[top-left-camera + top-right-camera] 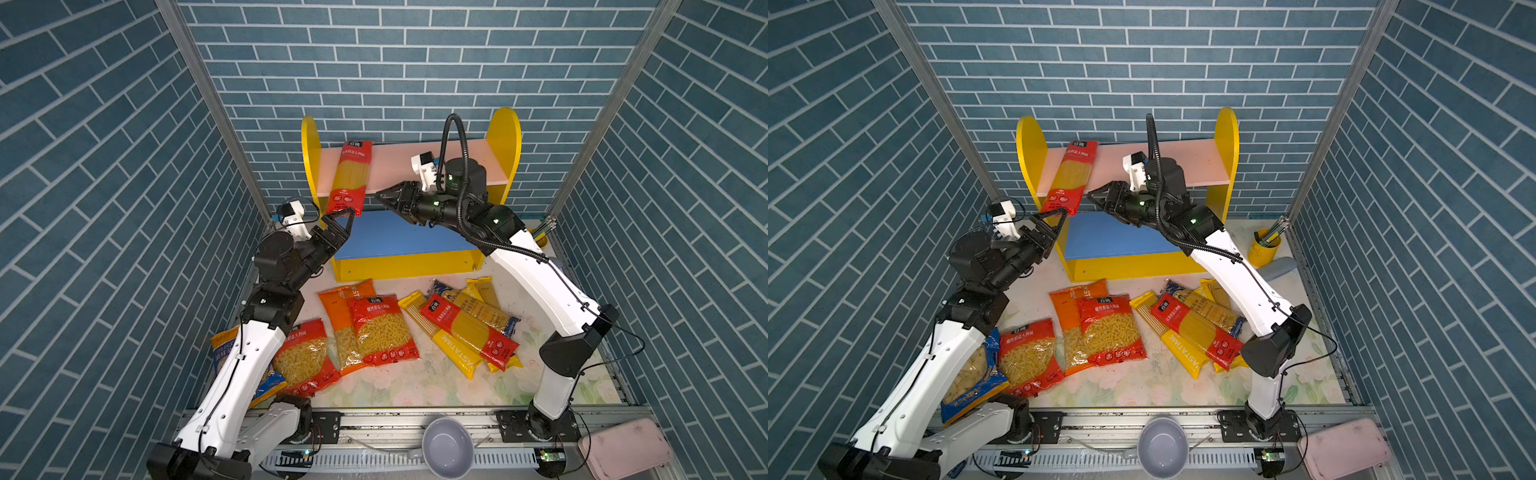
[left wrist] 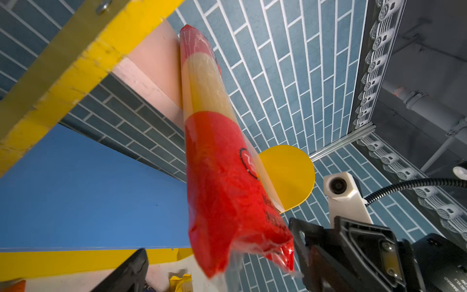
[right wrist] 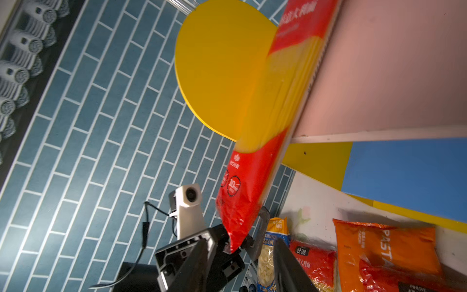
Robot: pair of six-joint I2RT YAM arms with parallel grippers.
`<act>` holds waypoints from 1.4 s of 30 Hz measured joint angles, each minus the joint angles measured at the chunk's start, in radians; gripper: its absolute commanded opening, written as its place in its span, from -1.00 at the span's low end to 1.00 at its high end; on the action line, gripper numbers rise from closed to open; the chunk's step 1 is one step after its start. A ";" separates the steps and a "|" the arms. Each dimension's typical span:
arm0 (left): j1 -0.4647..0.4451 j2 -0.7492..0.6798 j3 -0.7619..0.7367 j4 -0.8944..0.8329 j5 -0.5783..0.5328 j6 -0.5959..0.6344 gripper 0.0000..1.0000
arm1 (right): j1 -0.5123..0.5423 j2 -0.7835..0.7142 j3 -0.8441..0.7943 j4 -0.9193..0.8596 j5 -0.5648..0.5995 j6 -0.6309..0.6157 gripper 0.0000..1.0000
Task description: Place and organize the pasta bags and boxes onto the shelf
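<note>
Left pincer (image 1: 343, 224): jaws spread wide at the near left corner of the shelf, gripping nothing; the red pack's near end hangs just at them. Right pincer (image 1: 379, 194): jaws part-spread and empty in the right wrist view, tip just right of that same end

Bench (image 1: 436, 382): floral top, carries the shelf at the far side and the unsorted packs at the near side

Shelf (image 1: 505, 137): yellow round-topped sides. Pink upper board (image 1: 395, 166) holds one pack only. Blue lower board (image 1: 386, 237) bare

Loose packs, near side: two red short-pasta bags (image 1: 384, 328) and (image 1: 305, 357), an orange bag (image 1: 336, 303) partly under the first, a blue-orange bag (image 1: 971, 374) partly under the left arm. To the right, overlapping: a yellow spaghetti pack (image 1: 453, 349), a second red spaghetti pack (image 1: 469, 328), a dark-blue one (image 1: 478, 307)

Red spaghetti pack (image 1: 349, 178): lies front to back on the left part of the pink board, far end at the wall, near end overhanging the front edge over the blue board

Step, as I read it: first pack just set down, both pincers let go, nearly everything left to shelve

Next move calls for: backing the left pincer clear and closing the right one on the overhang. The pack is too long to sit front to back, so turning it along the board looks wise. Then on to the near heap
</note>
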 measured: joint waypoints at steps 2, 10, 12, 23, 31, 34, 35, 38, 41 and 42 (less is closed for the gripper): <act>0.000 -0.002 0.030 -0.016 -0.003 0.029 0.99 | 0.022 0.018 0.012 -0.026 0.031 -0.005 0.04; 0.010 -0.074 0.040 -0.099 -0.048 0.115 0.99 | 0.084 0.154 0.141 -0.061 0.096 0.014 0.04; 0.012 -0.093 0.040 -0.125 -0.060 0.132 0.99 | 0.091 0.170 0.154 -0.057 0.105 0.019 0.02; 0.013 -0.158 0.035 -0.208 -0.106 0.196 0.98 | 0.101 0.184 0.208 -0.023 0.139 0.060 -0.02; 0.014 -0.189 0.075 -0.316 -0.172 0.278 0.98 | 0.101 0.305 0.405 -0.047 0.129 0.087 -0.07; 0.015 -0.197 0.139 -0.371 -0.209 0.331 0.98 | 0.101 0.324 0.410 -0.064 0.130 0.092 -0.08; 0.015 -0.203 0.155 -0.383 -0.221 0.346 0.98 | 0.101 0.328 0.410 -0.071 0.131 0.092 -0.06; 0.015 -0.224 0.165 -0.403 -0.238 0.371 0.97 | 0.103 0.328 0.408 -0.101 0.146 0.090 0.02; 0.015 -0.236 0.162 -0.408 -0.242 0.379 0.97 | 0.108 0.308 0.371 -0.098 0.166 0.089 0.06; 0.015 -0.236 0.157 -0.406 -0.242 0.379 0.97 | 0.108 0.307 0.370 -0.098 0.169 0.090 0.06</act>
